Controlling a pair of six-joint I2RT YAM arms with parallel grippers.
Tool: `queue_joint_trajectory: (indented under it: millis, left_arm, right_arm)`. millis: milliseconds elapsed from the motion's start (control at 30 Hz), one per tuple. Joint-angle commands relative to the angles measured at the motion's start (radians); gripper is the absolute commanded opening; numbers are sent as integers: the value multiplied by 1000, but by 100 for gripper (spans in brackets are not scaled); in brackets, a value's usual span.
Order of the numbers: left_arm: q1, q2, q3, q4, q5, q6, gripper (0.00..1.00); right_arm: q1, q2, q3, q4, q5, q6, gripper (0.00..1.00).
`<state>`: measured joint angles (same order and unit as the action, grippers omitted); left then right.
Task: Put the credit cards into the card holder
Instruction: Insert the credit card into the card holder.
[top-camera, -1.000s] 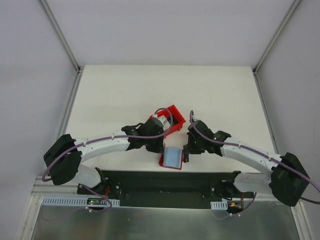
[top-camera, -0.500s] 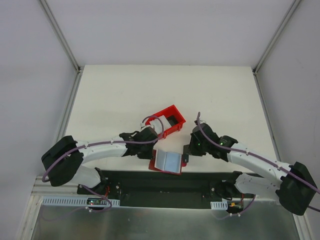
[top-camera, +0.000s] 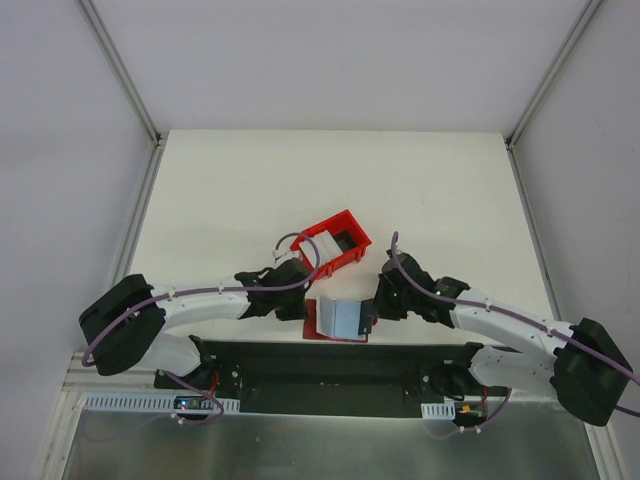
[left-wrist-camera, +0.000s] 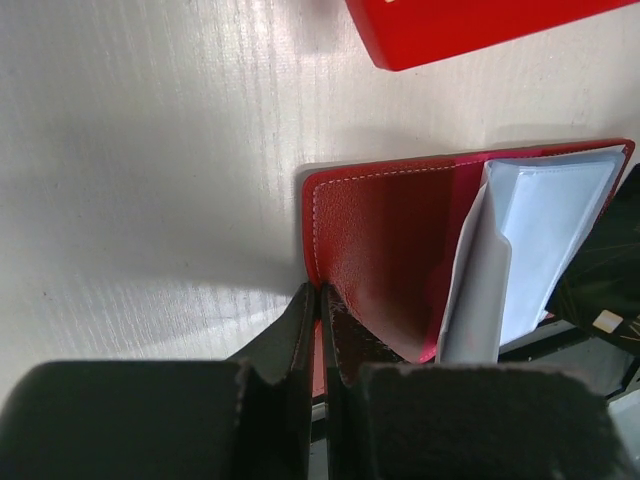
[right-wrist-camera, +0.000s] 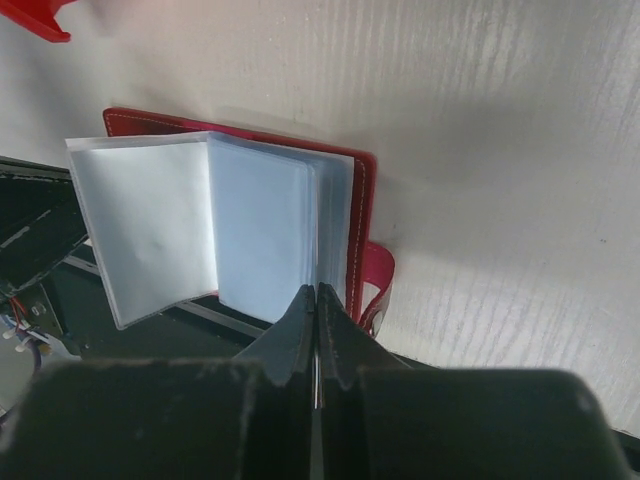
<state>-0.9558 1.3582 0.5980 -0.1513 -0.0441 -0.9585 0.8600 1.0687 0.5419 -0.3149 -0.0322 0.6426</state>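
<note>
- The card holder (top-camera: 340, 320) is lying open at the near edge of the table (top-camera: 250, 190), midway between the two arms, with its red cover facing down and its pale pockets (right-wrist-camera: 260, 230) fanning upward.
- Its near side is resting just short of the table edge, by the black base plate (top-camera: 330, 372).
- The left gripper (left-wrist-camera: 318, 300) is reaching in from the left with its jaws clamped on the left edge of the red cover, a sliver of red showing between them.
- The right gripper (right-wrist-camera: 317, 295) is coming in from the right with its jaws pressed together, the tips sitting at the near edge of the pocket stack. Whether a sheet is pinched between them cannot be told.
- The closing tab (right-wrist-camera: 378, 285) is sticking out on the right side of the cover, just beside the right fingers.
- The red bin (top-camera: 345, 225) is standing just beyond the holder on the far side, slightly left of the right arm and apart from the cover.
- Bare white surface is stretching across the far half of the table and out to the left and right rails, giving both arms room outward and away.
</note>
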Motion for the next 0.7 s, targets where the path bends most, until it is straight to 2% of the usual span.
queue_joint_trajectory:
  millis: [0,267,367,667]
  left_arm:
    - [-6,-27,-36,6,-26,-45,0]
    - [-5,-41,-55,12,-42,-59,0]
    - [-6,-28,-55,25,-33,-55,0]
    - [8,-1,-81,93,-14,-66,0]
  right_arm:
    - [5,37,12,8,11,28,0]
    - [4,89,13,11,0,22,0]
    - [5,140,16,80,-50,9,0]
    - [10,188,150,128,-97,-47,0]
